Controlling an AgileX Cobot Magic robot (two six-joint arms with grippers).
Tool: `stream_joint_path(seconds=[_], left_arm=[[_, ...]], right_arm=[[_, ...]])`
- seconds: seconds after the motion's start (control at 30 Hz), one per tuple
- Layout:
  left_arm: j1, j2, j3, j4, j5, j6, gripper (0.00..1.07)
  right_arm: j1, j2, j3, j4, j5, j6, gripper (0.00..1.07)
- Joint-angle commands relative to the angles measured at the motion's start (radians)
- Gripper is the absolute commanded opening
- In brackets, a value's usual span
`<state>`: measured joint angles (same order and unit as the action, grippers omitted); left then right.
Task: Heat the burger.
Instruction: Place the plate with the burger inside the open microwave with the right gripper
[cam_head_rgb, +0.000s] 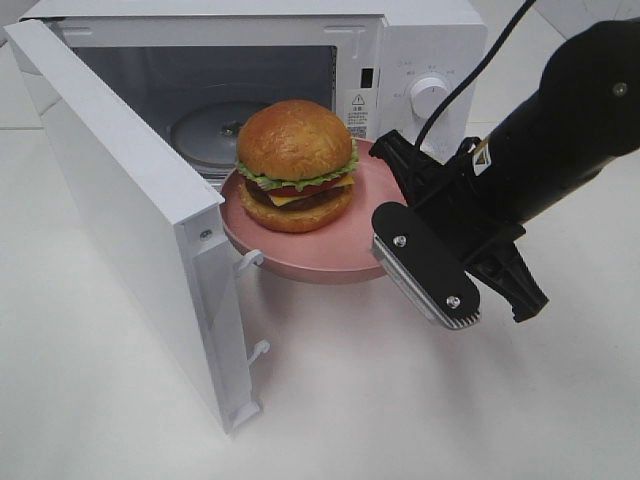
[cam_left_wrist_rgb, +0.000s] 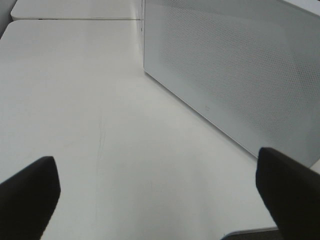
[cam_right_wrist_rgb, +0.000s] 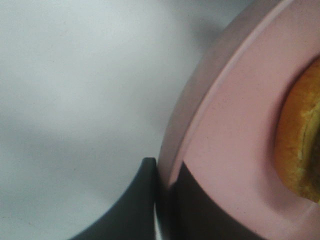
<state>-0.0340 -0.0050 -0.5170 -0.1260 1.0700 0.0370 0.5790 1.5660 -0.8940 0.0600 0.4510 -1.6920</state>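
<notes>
As the plate (cam_head_rgb: 300, 255) holds the burger (cam_head_rgb: 296, 160), right hand (cam_right_wrist_rgb: 161, 175) clamped on it

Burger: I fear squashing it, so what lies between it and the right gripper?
Only bare pink plate reaches the burger; the right gripper pinches its rim, shown in the right wrist view.

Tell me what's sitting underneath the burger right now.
The burger sits on a pink plate, clamped at its rim by the right pincer. The burger covers the plate's middle, so that part cannot be seen.
</notes>
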Motion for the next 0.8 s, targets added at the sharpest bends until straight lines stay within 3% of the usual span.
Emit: stream_joint_path(seconds=[0.03,0.8], left_arm=[[-0.003,-0.002,0.001,-0.007,0.001,0.001,1.00],[-0.003,-0.002,0.001,-0.007,0.001,0.001,1.00]], right_arm=[[0.006,0.012,-0.062,0.010,-0.017,0.005,0.00],[0.041,0.219,-0.362,0.036,0.101,0.020,0.00]])
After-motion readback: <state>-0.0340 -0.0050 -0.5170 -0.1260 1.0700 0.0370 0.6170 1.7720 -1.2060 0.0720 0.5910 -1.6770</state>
